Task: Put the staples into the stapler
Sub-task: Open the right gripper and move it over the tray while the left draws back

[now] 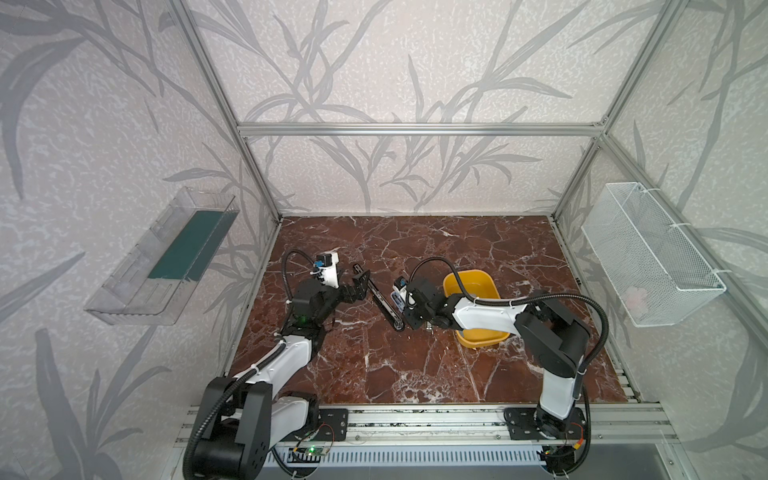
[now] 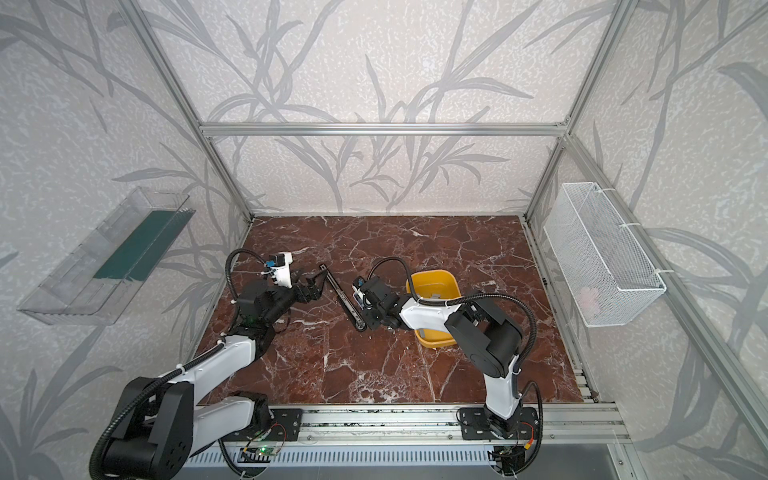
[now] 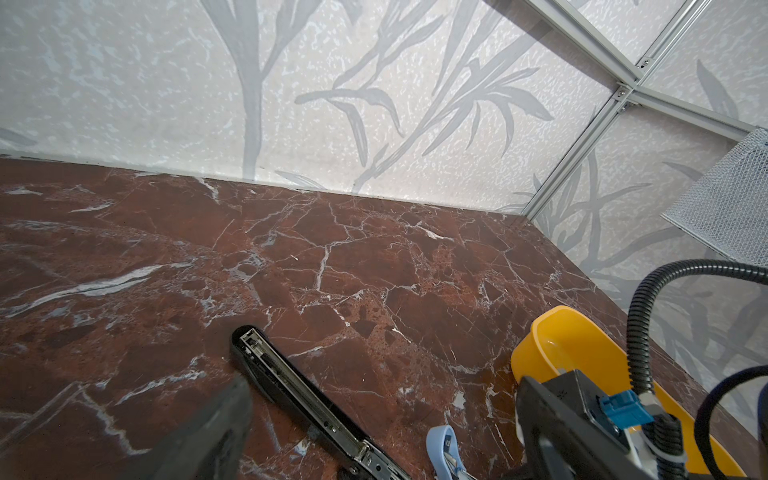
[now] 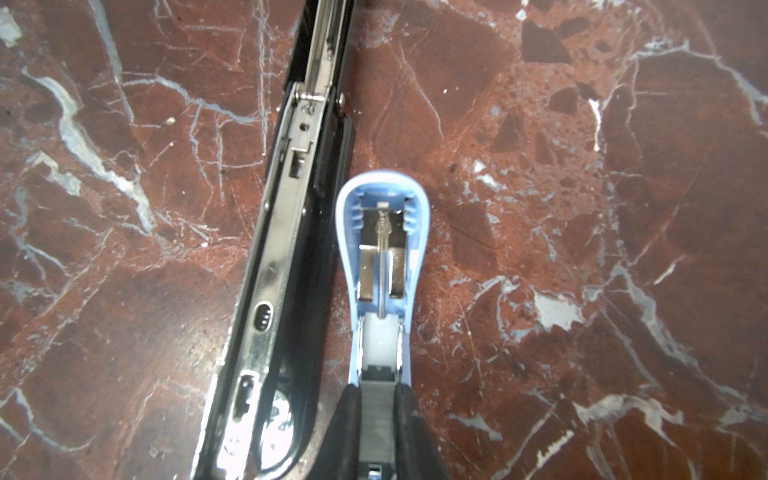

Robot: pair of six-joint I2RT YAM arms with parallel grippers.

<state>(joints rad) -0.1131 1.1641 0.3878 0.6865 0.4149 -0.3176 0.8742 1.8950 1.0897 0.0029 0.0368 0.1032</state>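
A long black stapler lies opened flat on the marble table, its metal channel facing up. Close beside it lies a small light-blue stapler, also open, with its spring and white pusher showing. My right gripper points down over the blue stapler's rear, shut on a grey strip of staples that lies in line with the channel. My left gripper stands open beside the black stapler's far end, holding nothing. Both of its fingers show in the left wrist view.
A yellow bin stands just behind the right arm. A white wire basket hangs on the right wall and a clear plastic tray on the left wall. Aluminium frame posts edge the table.
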